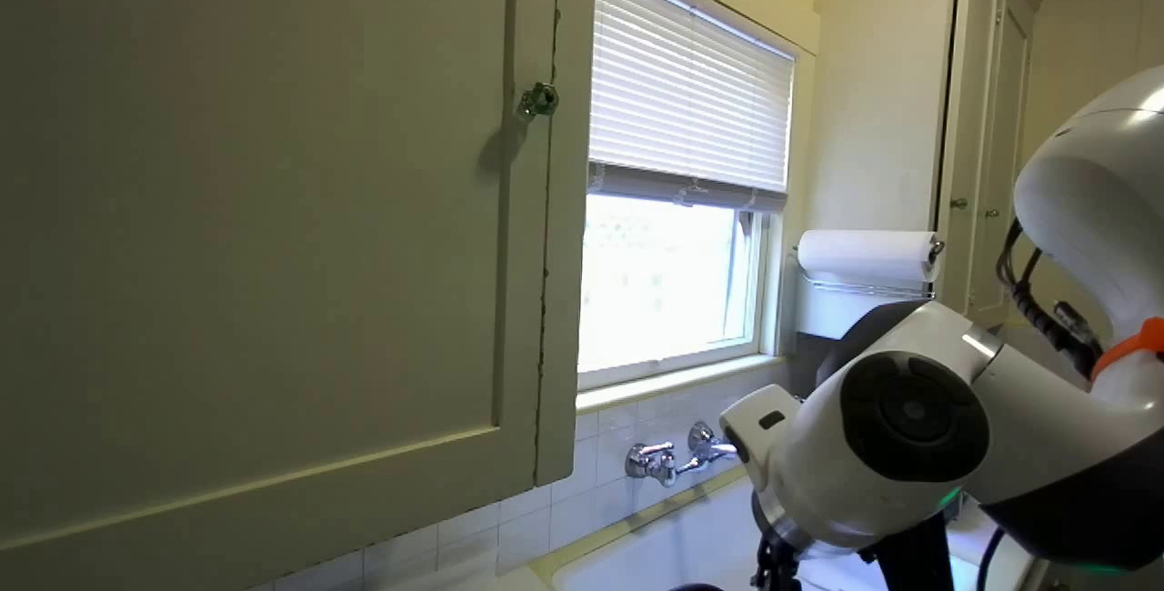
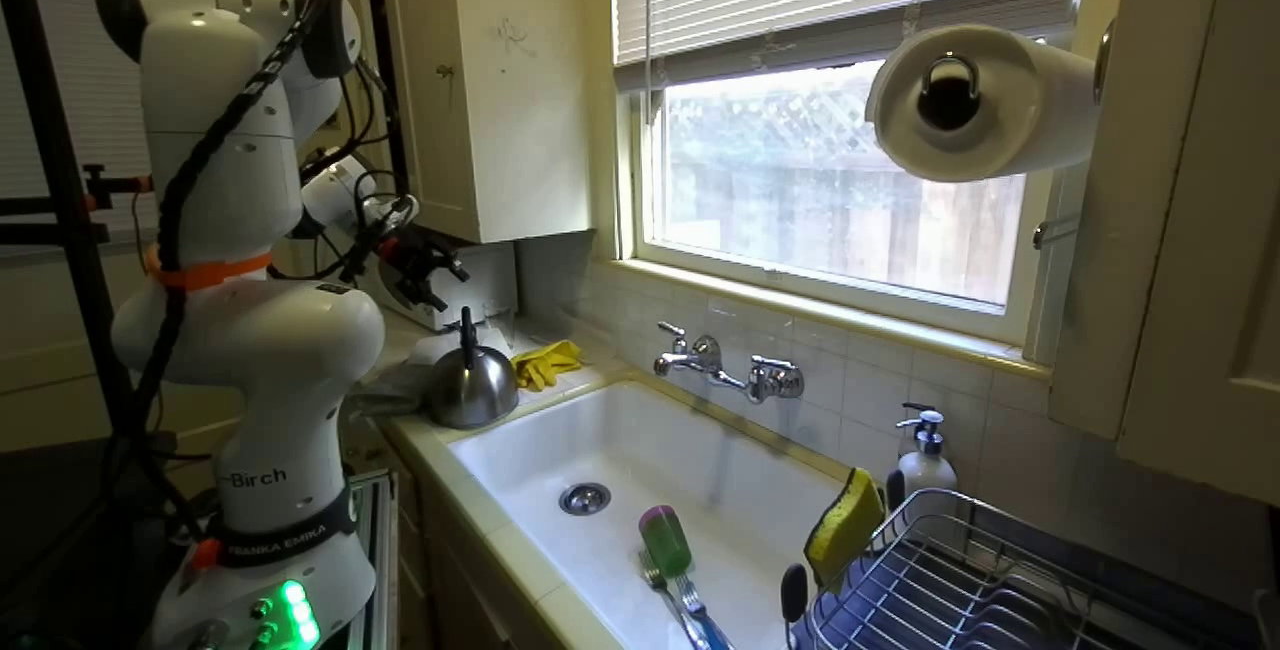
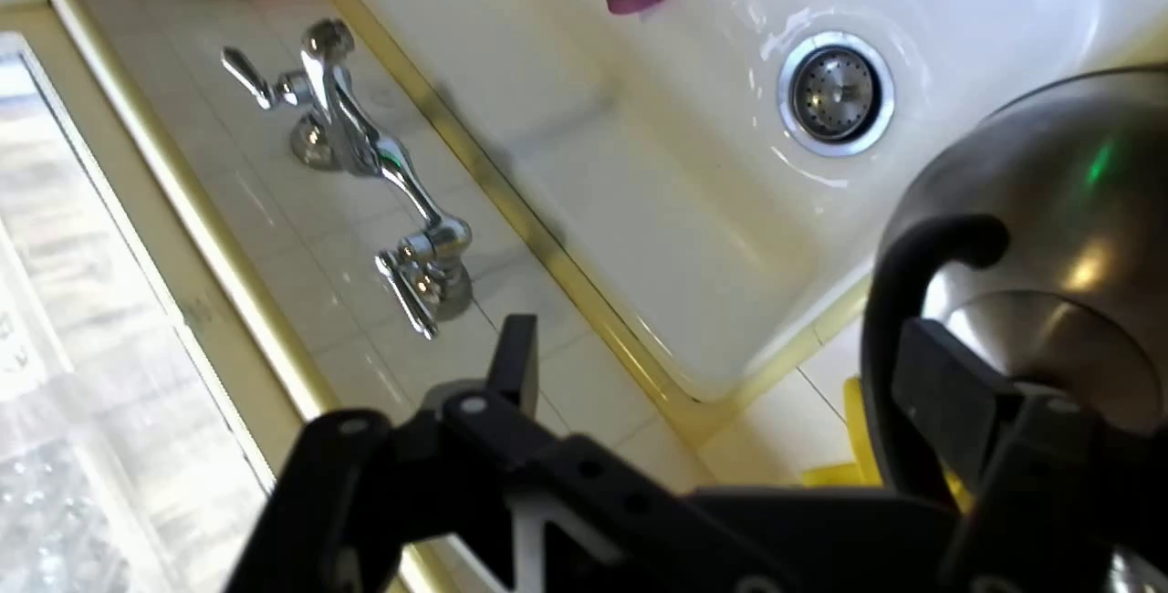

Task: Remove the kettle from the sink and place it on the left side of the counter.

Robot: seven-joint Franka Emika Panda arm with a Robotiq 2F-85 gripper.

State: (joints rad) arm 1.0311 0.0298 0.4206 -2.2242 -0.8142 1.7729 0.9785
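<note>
The steel kettle [image 2: 475,390] with a black arched handle stands upright on the counter [image 2: 595,370], beside the end of the white sink [image 2: 640,430]. In the wrist view the kettle [image 3: 1086,173] is at the right edge, partly cut off. My gripper [image 2: 452,290] is open and empty, close above the kettle's handle. In the wrist view the gripper [image 3: 730,374] has its fingers wide apart. Its right-hand finger overlaps the handle; I cannot tell whether they touch. In an exterior view the gripper [image 1: 777,564] is mostly cut off by the lower edge.
A yellow glove [image 2: 547,365] lies beside the kettle. A chrome faucet [image 2: 730,370] juts from the wall. A green cup [image 2: 665,540] and forks lie in the sink. A dish rack [image 2: 960,570], sponge [image 2: 845,530] and soap bottle [image 2: 925,460] stand right. A cabinet [image 2: 530,80] hangs above.
</note>
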